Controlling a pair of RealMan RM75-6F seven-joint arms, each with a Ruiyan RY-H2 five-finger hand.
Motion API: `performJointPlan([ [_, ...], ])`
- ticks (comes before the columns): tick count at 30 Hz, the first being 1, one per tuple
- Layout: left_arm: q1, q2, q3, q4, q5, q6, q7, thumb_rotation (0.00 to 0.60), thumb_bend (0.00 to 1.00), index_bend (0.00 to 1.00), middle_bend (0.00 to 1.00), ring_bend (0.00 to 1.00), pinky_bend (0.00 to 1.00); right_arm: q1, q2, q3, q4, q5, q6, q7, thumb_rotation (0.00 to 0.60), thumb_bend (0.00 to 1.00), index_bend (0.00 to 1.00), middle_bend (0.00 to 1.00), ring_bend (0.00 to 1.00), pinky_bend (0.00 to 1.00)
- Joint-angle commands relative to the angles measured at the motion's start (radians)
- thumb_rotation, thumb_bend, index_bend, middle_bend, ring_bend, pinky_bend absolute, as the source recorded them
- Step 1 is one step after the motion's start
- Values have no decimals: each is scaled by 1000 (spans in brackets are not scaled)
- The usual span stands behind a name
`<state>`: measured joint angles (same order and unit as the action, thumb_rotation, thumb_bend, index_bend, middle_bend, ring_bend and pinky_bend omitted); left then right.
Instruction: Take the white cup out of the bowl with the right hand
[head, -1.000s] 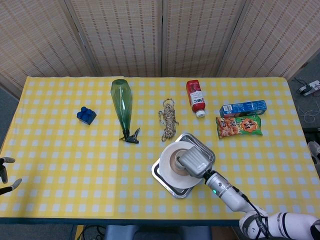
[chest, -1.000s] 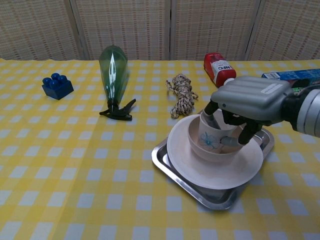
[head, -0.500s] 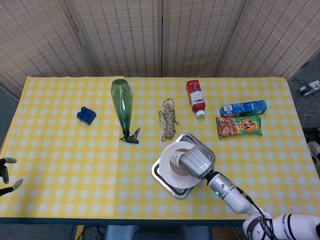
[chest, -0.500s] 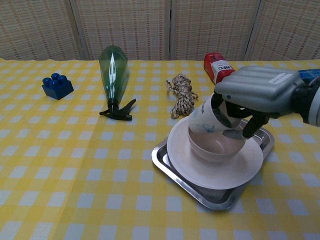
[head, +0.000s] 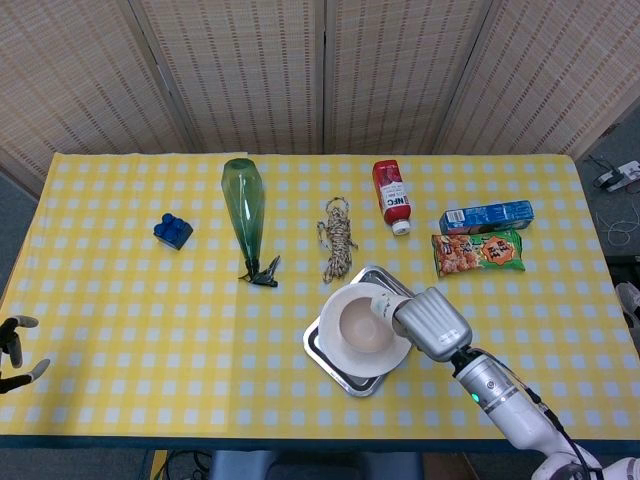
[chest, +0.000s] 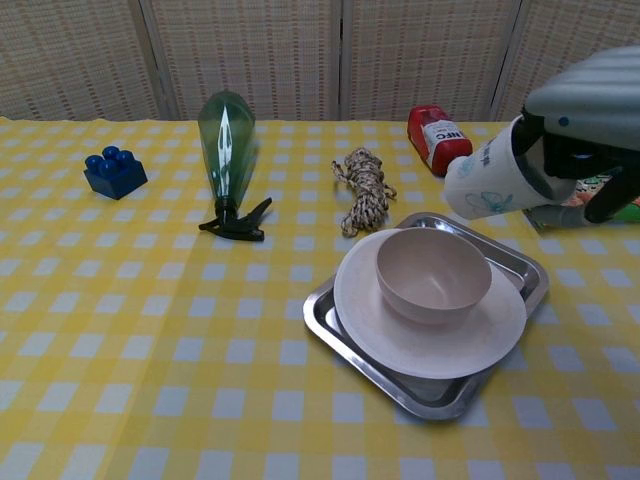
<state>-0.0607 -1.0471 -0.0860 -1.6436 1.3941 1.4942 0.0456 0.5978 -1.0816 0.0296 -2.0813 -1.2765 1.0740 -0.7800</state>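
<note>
My right hand (chest: 585, 120) grips the white cup (chest: 487, 183), tilted and lifted in the air above and to the right of the bowl (chest: 433, 274). The cup bears a faint blue flower print. In the head view the right hand (head: 432, 323) covers most of the cup (head: 384, 309), just right of the bowl (head: 362, 324). The bowl is empty and sits on a white plate (chest: 430, 318) in a metal tray (chest: 420, 391). My left hand (head: 14, 353) shows at the far left edge with fingers apart, holding nothing.
A green spray bottle (chest: 227, 150) lies at the back left beside a blue brick (chest: 114, 170). A rope bundle (chest: 364, 187), a red bottle (chest: 436, 135), a blue box (head: 487, 215) and a snack bag (head: 478, 251) lie behind and right of the tray.
My right hand lifted the white cup out of the bowl and carried it up and to the right. The bowl now stands empty. The left hand barely shifted.
</note>
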Motion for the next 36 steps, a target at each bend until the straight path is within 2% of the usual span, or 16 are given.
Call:
performJointPlan([
  [1, 0, -2, 4, -3, 8, 4, 8, 600, 0, 460, 716, 548, 646, -31, 67, -42, -50, 11, 3, 0, 600, 324, 648, 1000, 1000, 1000],
  [7, 3, -5, 10, -10, 25, 14, 20, 600, 0, 459, 716, 548, 646, -66, 114, -99, -59, -21, -23, 65, 600, 323, 648, 1000, 1000, 1000],
  [14, 2, -7, 14, -11, 30, 12, 27, 600, 0, 459, 716, 548, 646, -85, 115, -140, -15, -43, -72, 132, 600, 324, 648, 1000, 1000, 1000],
  [27, 0, -7, 14, -10, 29, 5, 25, 600, 0, 459, 716, 548, 646, -83, 119, -182, 24, -19, -163, 157, 600, 323, 646, 983, 1000, 1000],
  [36, 0, -4, 14, -12, 28, 4, 17, 600, 0, 459, 716, 548, 646, -77, 95, -185, 38, 7, -181, 134, 600, 291, 541, 971, 1000, 1000],
])
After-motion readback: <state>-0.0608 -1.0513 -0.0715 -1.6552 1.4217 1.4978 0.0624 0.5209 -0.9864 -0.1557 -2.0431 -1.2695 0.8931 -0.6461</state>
